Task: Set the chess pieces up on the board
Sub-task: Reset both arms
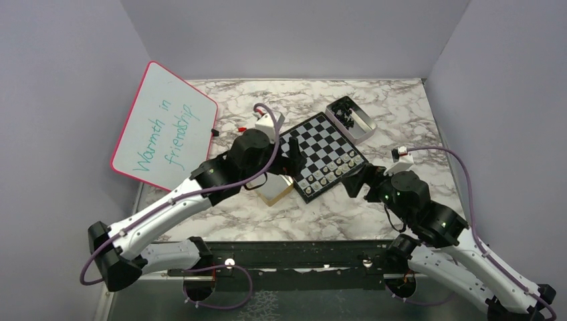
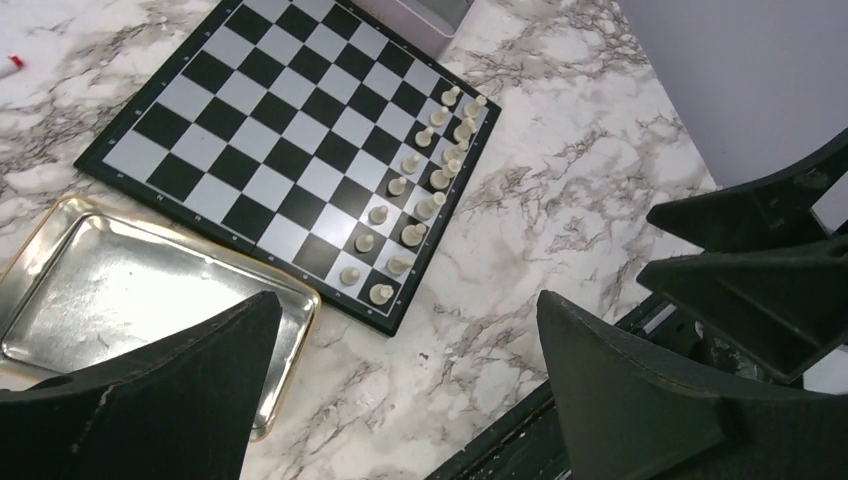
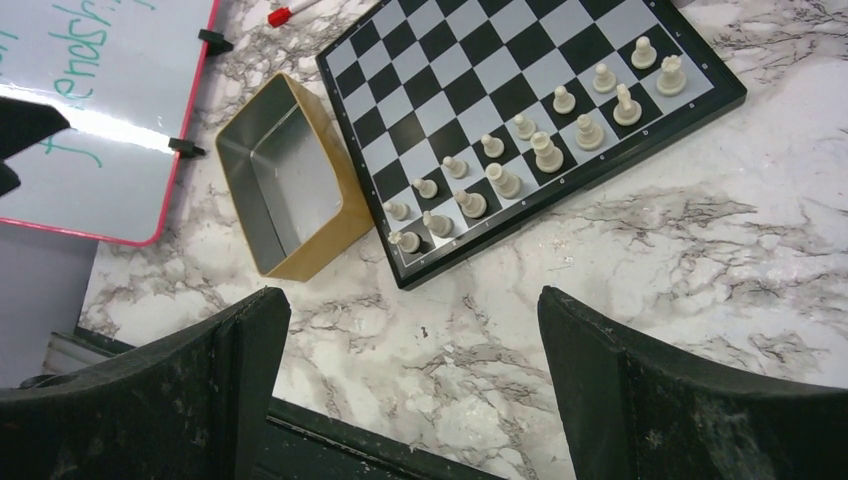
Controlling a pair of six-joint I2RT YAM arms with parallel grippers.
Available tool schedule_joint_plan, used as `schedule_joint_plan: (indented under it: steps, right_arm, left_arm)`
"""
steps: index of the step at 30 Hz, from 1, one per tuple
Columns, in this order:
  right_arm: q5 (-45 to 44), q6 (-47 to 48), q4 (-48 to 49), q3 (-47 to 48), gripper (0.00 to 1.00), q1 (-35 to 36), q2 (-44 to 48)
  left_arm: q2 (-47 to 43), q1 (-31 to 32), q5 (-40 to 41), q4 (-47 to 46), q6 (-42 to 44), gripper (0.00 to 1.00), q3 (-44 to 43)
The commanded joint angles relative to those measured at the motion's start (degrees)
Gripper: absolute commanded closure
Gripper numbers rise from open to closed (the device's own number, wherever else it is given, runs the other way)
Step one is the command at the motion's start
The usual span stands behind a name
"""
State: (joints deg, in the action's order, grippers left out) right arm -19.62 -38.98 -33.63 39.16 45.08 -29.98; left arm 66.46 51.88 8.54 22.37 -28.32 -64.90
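Note:
The chequered board [image 1: 321, 137] lies at an angle mid-table. Several pale chess pieces [image 1: 331, 170] fill the two rows along its near edge, seen as well in the left wrist view [image 2: 420, 190] and the right wrist view [image 3: 520, 160]. The other squares of the board [image 2: 270, 130] [image 3: 470, 60] are bare. My left gripper [image 1: 294, 157] [image 2: 408, 310] hovers over the board's near-left corner, open and holding nothing. My right gripper [image 1: 358, 179] [image 3: 410, 300] is off the board's near-right edge above the marble, open and holding nothing. Dark pieces sit in a silver tin [image 1: 351, 119].
An empty gold-sided tin [image 1: 275, 190] [image 2: 120, 290] [image 3: 285, 180] touches the board's near-left side. A pink-framed whiteboard [image 1: 164, 127] leans at the back left, with a red marker [image 1: 244, 127] beside it. The table's black front rail [image 3: 330, 450] runs along its near edge, well in front of both grippers.

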Motion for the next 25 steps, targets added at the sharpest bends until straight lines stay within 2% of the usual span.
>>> schedule_joint_plan:
  steps: [1, 8, 25]
  right_arm:
    - [0.7, -0.8, -0.9, 2.4, 0.00, 0.4, -0.9]
    - [0.5, -0.4, -0.2, 2.9, 0.00, 0.4, -2.0]
    - [-0.1, -0.9, -0.1, 2.0, 0.00, 0.4, -1.1]
  left_arm:
    - [-7.3, 0.3, 4.7, 0.4, -3.3, 0.01, 7.3]
    - [-14.7, 0.3, 6.4, -1.5, -4.5, 0.01, 15.1]
    - [-14.7, 0.3, 6.2, -2.0, -3.3, 0.01, 14.5]
